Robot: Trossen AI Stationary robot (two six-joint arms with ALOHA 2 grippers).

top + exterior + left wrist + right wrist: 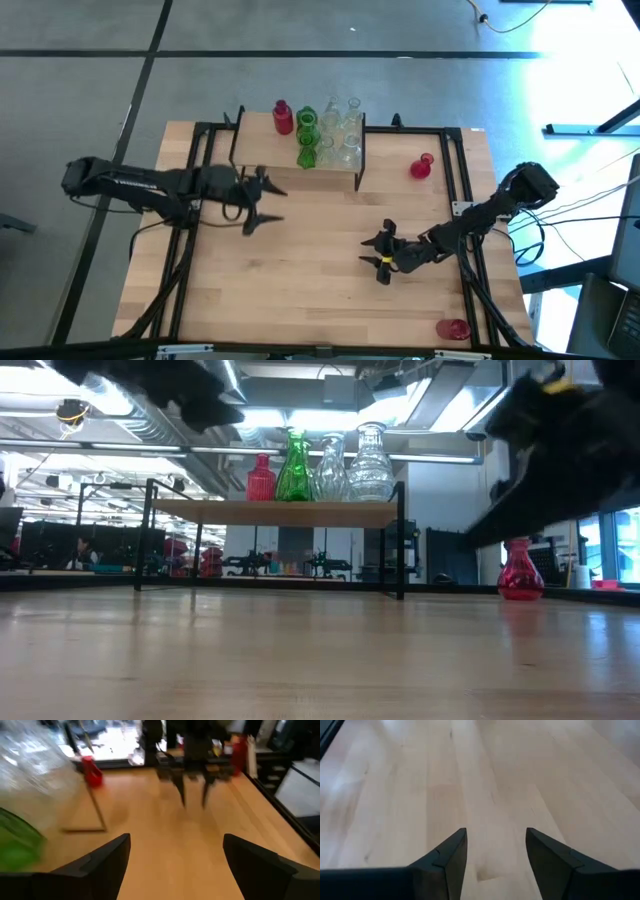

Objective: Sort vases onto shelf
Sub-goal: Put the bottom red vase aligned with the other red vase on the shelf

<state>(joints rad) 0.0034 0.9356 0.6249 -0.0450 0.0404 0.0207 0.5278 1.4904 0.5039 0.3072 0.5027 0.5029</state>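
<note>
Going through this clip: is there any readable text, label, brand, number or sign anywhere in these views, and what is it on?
None can be read.
left arm: faint pale lettering along its upper link in the high view, too small and blurred to read.
vases on the shelf: no labels visible.
red vase standing on the table: no marking visible.
Room behind the table in the low view: no legible signs.
</note>
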